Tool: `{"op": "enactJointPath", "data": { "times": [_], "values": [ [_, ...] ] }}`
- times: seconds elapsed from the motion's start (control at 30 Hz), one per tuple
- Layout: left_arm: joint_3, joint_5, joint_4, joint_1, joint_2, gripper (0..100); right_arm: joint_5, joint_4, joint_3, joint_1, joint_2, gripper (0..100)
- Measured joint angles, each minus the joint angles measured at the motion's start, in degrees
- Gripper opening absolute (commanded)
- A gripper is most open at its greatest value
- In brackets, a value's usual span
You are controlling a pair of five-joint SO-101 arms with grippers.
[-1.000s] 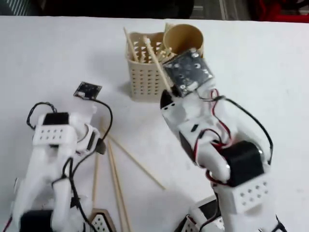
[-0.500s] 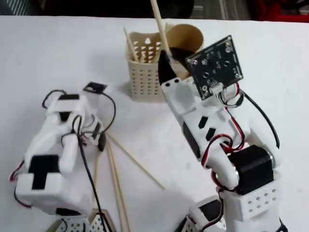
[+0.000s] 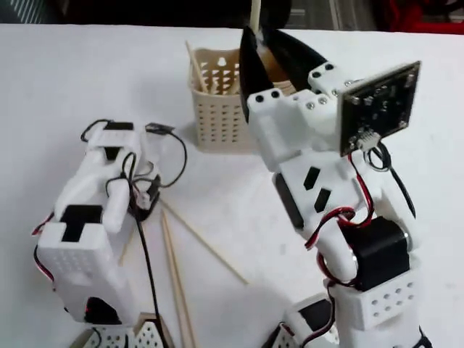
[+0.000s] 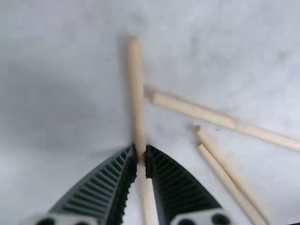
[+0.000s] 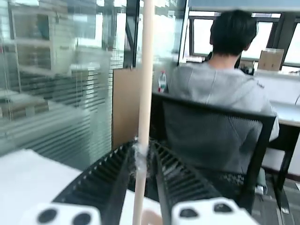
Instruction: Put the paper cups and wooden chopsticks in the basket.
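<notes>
Right wrist view, chopstick (image 5: 146,70) upright in right gripper (image 5: 142,149)

Holds the left arm (image 3: 94,217) folded low by the near-left corner of the table (image 3: 65,80), left pincer (image 4: 140,150) pinched onto a flat-lying chopstick (image 4: 135,84). Holds the right arm (image 3: 319,181) reared toward the far edge, right pincer (image 5: 143,146) clamped on an upright chopstick (image 5: 146,70).

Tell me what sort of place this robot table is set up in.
Most likely an office, or a lab inside one: glass partitions with slatted blinds, a black office chair pulled up to a desk, and large windows behind.
</notes>
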Motion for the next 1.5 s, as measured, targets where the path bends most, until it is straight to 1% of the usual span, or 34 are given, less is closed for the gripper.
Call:
{"op": "enactJointPath", "data": {
  "times": [0.13, 0.23, 0.4, 0.53, 0.77, 0.87, 0.93, 1.0, 1.07, 1.1, 1.17, 1.23, 1.37, 1.5],
  "values": [
    [0.1, 0.0, 0.3, 0.0, -2.2, 2, 0.0, -7.7, 4.5, 0.0, 0.2, 1.9],
    [0.1, 0.1, 1.0, -0.5, -6.6, 2, 0.0, -14.6, 9.3, 0.0, 0.2, 1.9],
    [0.1, 0.1, 5.1, -0.4, -19.0, 2, 0.0, -26.2, 19.1, 0.0, 0.4, 1.9],
    [0.1, 0.1, 7.0, -0.4, -30.3, 2, 0.0, -34.4, 25.7, 1.8, 3.5, 1.9],
    [0.1, 0.0, 7.4, -0.4, -47.8, 2, 0.0, -40.8, 27.4, 4.4, 14.7, 1.9],
    [-0.4, 0.0, 7.4, -0.4, -53.6, 2, -0.1, -41.1, 27.4, 4.4, 16.3, 1.9],
    [-2.4, 0.2, 7.4, -0.4, -56.6, 2, -0.1, -41.1, 27.4, 4.4, 16.8, 4.2],
    [-5.5, 1.9, 7.4, -0.4, -58.9, 2, -0.2, -40.3, 27.8, 4.4, 16.6, 11.1],
    [-9.7, 3.7, 7.4, -0.4, -60.3, 2, -0.2, -37.3, 28.7, 4.4, 16.8, 18.5],
    [-12.0, 4.3, 7.4, -0.4, -60.7, 2, -0.2, -35.7, 28.9, 4.4, 17.1, 20.3],
    [-16.6, 4.9, 7.4, -0.4, -60.9, 2, -0.2, -32.9, 29.3, 4.3, 17.0, 19.6],
    [-20.7, 5.5, 6.9, -0.4, -61.0, 2, -0.2, -30.5, 29.3, 4.0, 16.4, 16.8],
    [-26.1, 7.9, 2.8, -0.4, -61.4, 2, -0.2, -24.6, 29.3, 3.8, 11.5, 10.0],
    [-27.6, 11.1, -2.7, -0.4, -61.5, 2, -0.1, -17.6, 29.3, 3.8, 3.4, 7.7]
  ]
}}
